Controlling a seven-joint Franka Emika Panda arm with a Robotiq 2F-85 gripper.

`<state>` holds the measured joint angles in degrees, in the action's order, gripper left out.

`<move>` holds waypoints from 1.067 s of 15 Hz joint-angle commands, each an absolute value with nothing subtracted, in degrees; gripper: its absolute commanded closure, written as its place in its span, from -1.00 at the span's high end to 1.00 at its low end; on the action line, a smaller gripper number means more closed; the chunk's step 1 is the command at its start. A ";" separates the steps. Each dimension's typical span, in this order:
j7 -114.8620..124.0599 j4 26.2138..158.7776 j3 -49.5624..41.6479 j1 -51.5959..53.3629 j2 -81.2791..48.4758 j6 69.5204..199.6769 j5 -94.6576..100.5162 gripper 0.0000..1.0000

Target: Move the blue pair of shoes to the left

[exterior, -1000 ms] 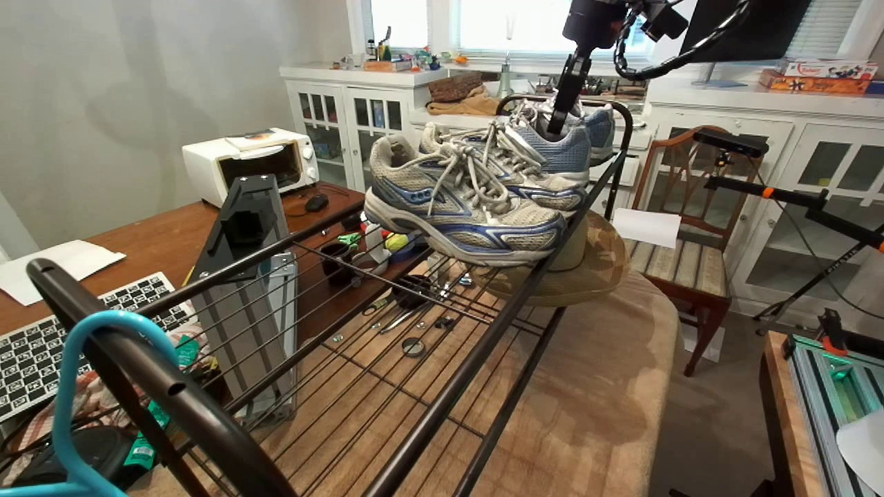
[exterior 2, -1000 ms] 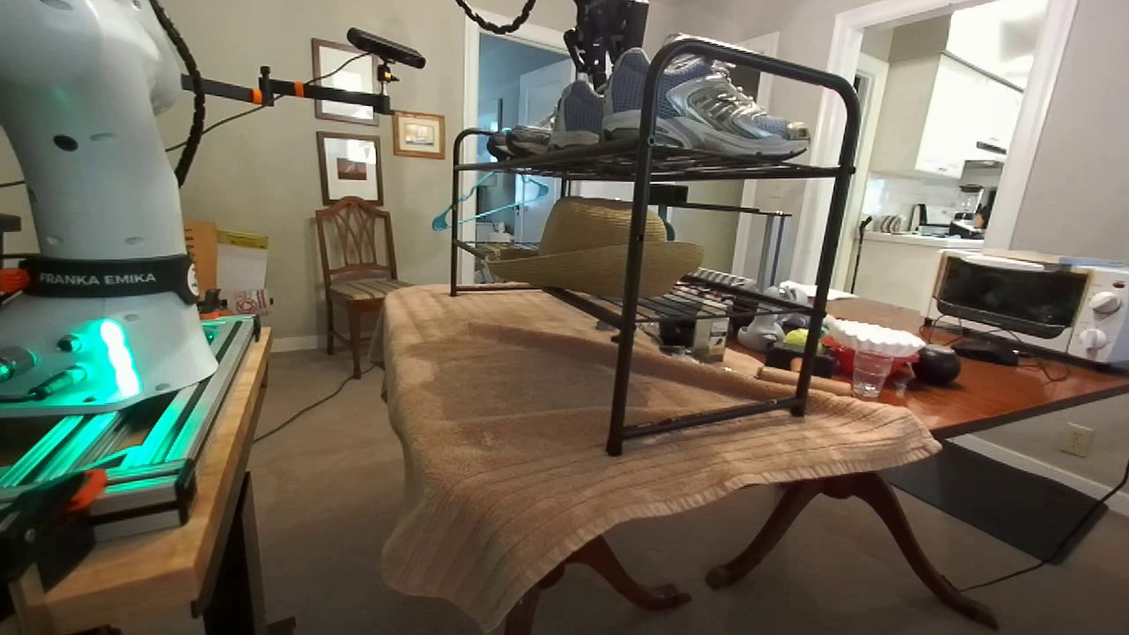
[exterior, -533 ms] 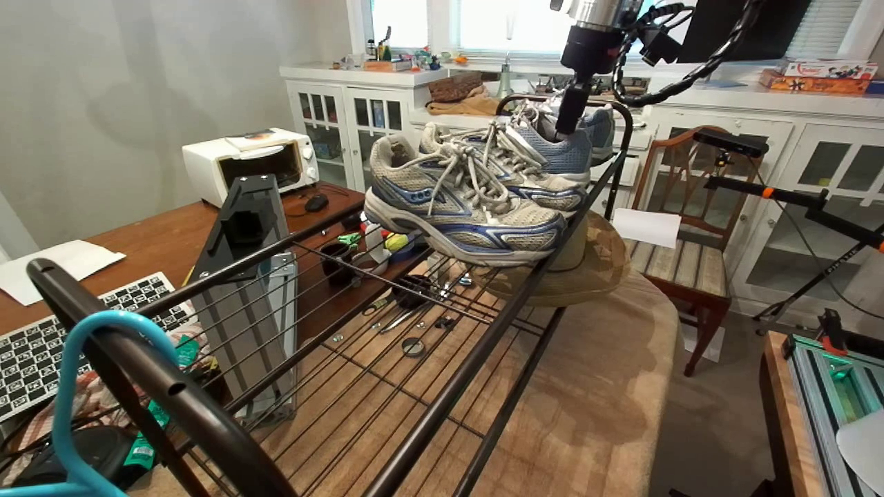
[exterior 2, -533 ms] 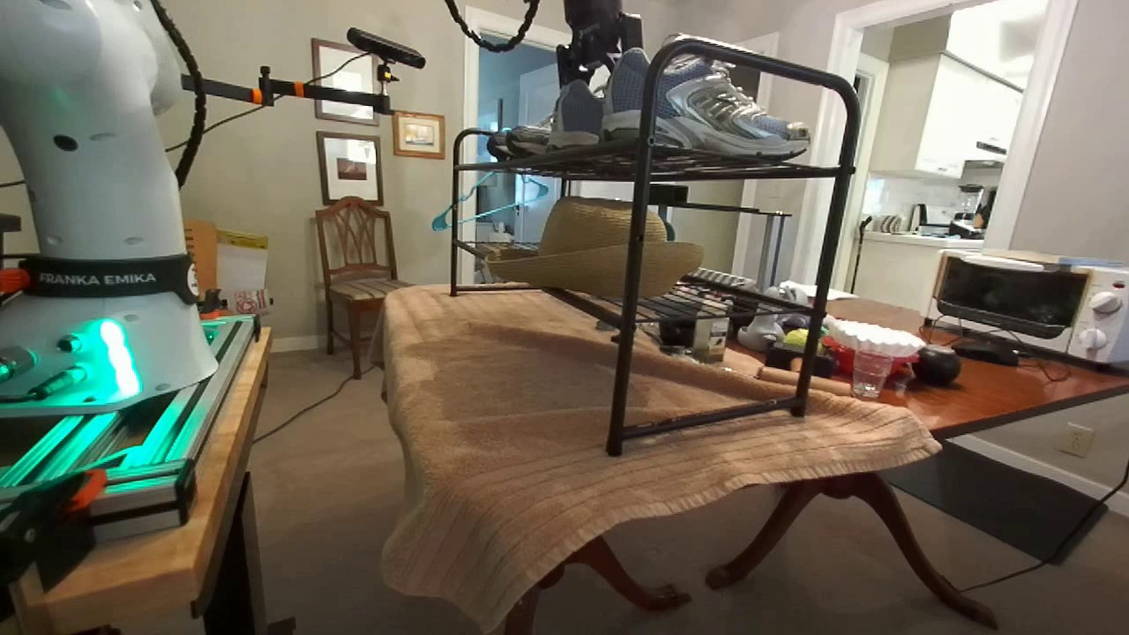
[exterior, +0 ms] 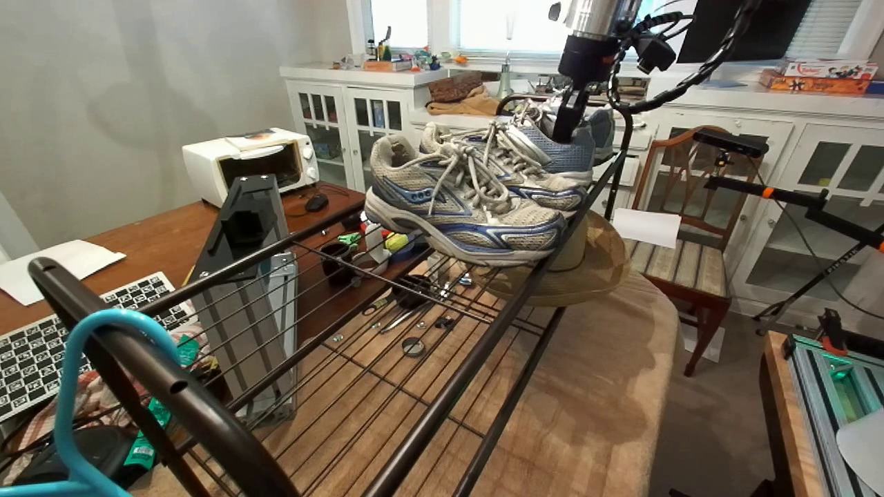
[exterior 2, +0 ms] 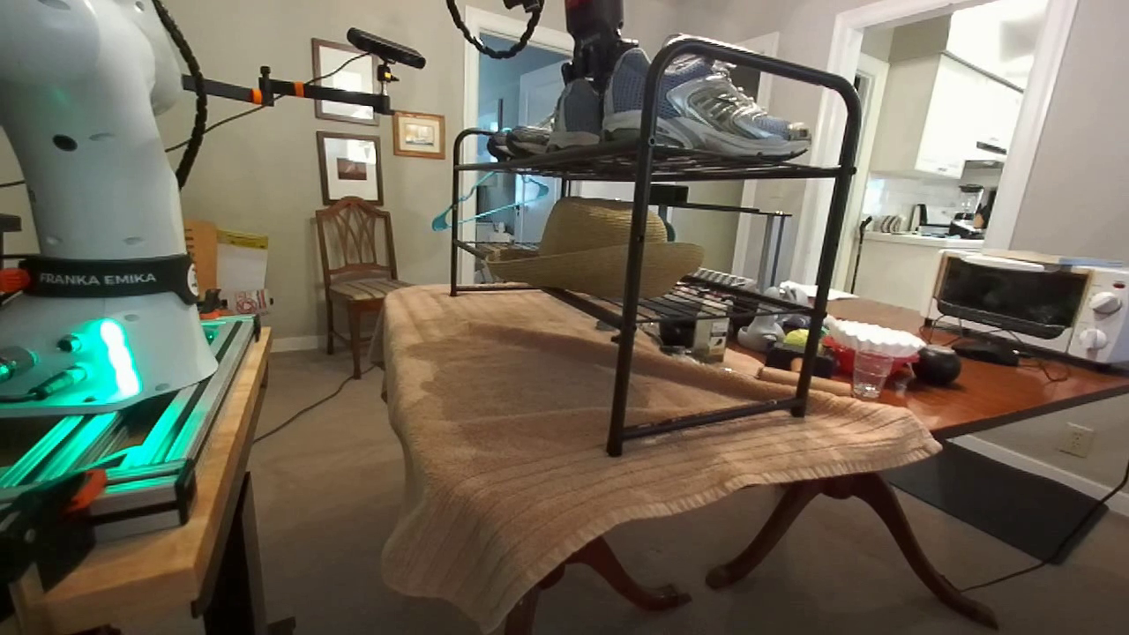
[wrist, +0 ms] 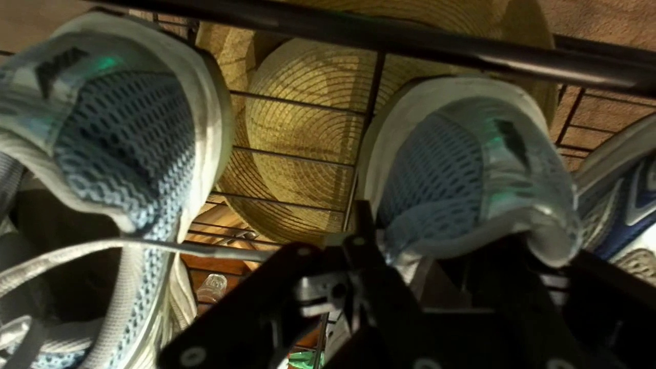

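In an exterior view a pair of grey mesh shoes with dark blue panels stands on the rack's top shelf: a nearer shoe (exterior: 459, 214) and one partly behind it (exterior: 545, 190). One of them enters the wrist view's right edge (wrist: 630, 205). Beside them is the blue pair of shoes, two paler silver sneakers with light-blue mesh heels. My gripper (wrist: 425, 220) points down at the heel end of the nearer pale sneaker (wrist: 441, 154). One finger (wrist: 365, 220) lies against its outer side; the opposite finger reaches inside the opening, its tip hidden. The second pale sneaker (wrist: 133, 128) stands apart to the left.
A black metal rack (exterior 2: 624, 353) bears the shoes above a towel-covered table. Below the top shelf rests a straw hat (exterior 2: 600, 229). A turquoise hanger (exterior: 62, 407) hooks over the rack's end bar. The rack's raised end frame rises close to the pale sneakers.
The gripper has come down farther onto the pale sneaker. Its fingers spread half a second ago and have since closed in around the shoe's side. That sneaker's heel has shifted slightly.
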<state>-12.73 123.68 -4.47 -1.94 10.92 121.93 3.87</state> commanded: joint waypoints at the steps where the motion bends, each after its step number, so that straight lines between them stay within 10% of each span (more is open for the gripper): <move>1: -12.11 124.57 -4.47 -2.15 12.11 122.76 3.18 -0.95; 16: -11.44 124.27 -2.54 -2.05 22.58 121.62 9.07 -0.94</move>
<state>-12.53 123.71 -3.31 -1.99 20.08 122.13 7.19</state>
